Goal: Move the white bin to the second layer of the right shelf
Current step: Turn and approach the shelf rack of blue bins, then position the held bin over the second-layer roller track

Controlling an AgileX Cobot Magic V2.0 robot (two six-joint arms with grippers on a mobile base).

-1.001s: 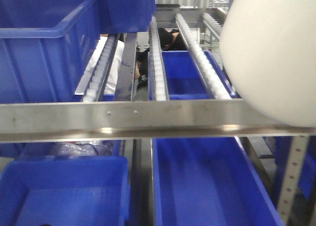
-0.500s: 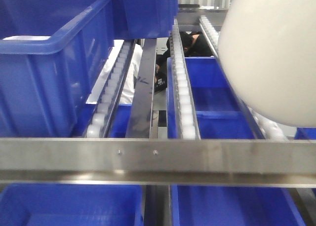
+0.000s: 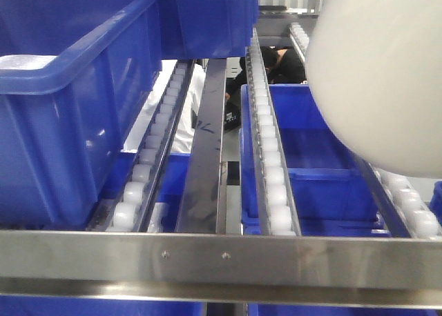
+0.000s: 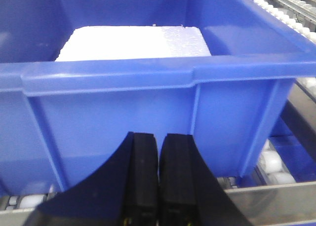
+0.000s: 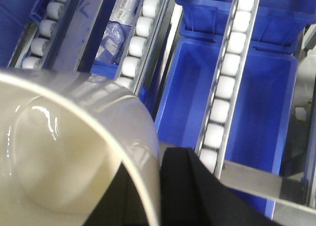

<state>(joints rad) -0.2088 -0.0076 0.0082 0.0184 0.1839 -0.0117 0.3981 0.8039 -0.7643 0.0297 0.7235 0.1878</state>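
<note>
The white bin (image 3: 378,74) hangs in the air above the roller tracks (image 3: 271,164) of the right shelf level, just past the steel front bar (image 3: 221,261). The step in hand looks like setting it down on those rollers. To do it well, the bin should likely go further in, until its rounded bottom is well past the bar, and come down level across two tracks. Because the tracks slope and the rollers turn freely, a gentle lowering before letting go seems wise, so the bin does not roll off or tip.

The right gripper (image 5: 163,186) is clenched on the bin's thin rim (image 5: 140,152): one dark finger lies outside the wall, and the bin's glossy inside spreads to the gripper's left. The shelf rollers lie below and ahead of it.

The left gripper (image 4: 159,176) is clenched on nothing, fingers pressed together, just in front of a blue crate (image 4: 148,97) holding a white block (image 4: 133,42).
</note>
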